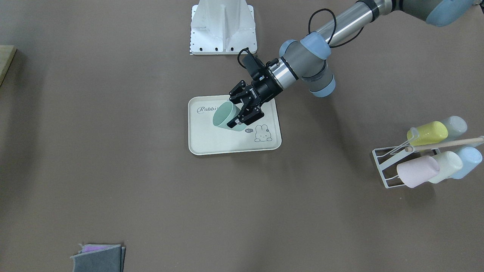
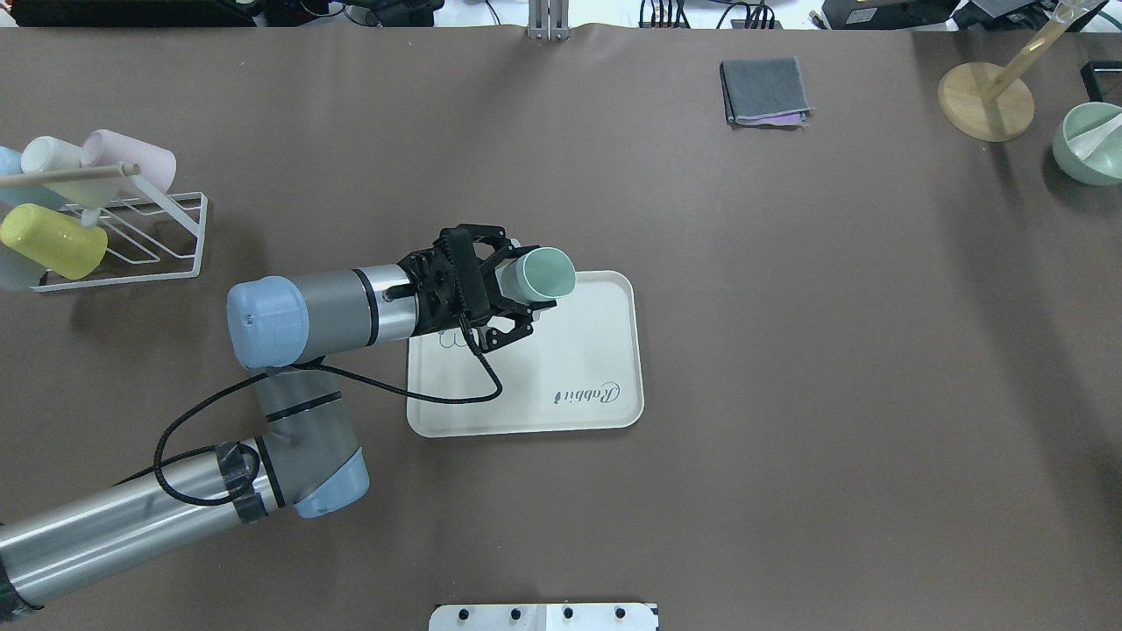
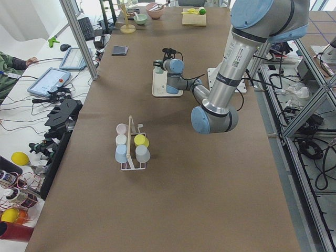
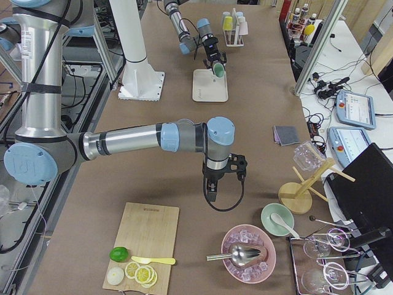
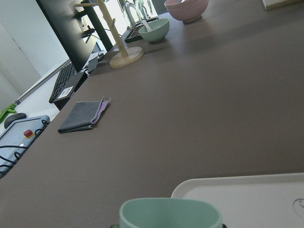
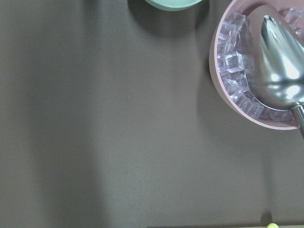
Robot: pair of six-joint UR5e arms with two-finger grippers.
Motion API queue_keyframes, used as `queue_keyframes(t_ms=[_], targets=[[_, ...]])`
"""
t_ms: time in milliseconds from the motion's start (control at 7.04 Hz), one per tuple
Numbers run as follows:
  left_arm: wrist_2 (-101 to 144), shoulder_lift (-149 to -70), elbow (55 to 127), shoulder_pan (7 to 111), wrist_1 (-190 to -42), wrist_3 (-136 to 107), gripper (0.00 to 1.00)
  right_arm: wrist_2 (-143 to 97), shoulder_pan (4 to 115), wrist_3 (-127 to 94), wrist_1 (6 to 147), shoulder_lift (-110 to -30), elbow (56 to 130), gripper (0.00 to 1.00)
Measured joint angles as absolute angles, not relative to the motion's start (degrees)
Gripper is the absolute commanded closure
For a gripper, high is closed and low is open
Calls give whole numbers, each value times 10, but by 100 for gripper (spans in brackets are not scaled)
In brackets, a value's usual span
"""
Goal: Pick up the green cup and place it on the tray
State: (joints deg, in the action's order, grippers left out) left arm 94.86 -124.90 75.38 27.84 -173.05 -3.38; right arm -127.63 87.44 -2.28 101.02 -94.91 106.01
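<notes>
Left end effector (image 1: 239,108) grips the green cup (image 1: 225,115), tilted, over the tray (image 1: 227,142) (right end effector (image 4: 211,194): empty). Released tilted, it may topple or roll off.

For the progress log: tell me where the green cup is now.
In the front-facing view the green cup is mid-table, held tilted in the left pincer over the tray, beside its Rabbit lettering.

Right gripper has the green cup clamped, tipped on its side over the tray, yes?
Wrong arm. It is the left gripper that has the green cup clamped, tipped on its side over the tray. The overhead exterior view shows that arm coming in from the left.
</notes>
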Motion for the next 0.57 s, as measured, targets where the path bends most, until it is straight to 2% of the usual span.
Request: queue_keyframes(t_ms=[284,568], targets=[[939,-1262,697,265,-1813,-97,56,-1276,874,-23,1010,-948,1061,0],[890,-1260,669,242,-1876,-133,56,-1277,874,-22,1010,-948,1061,0]])
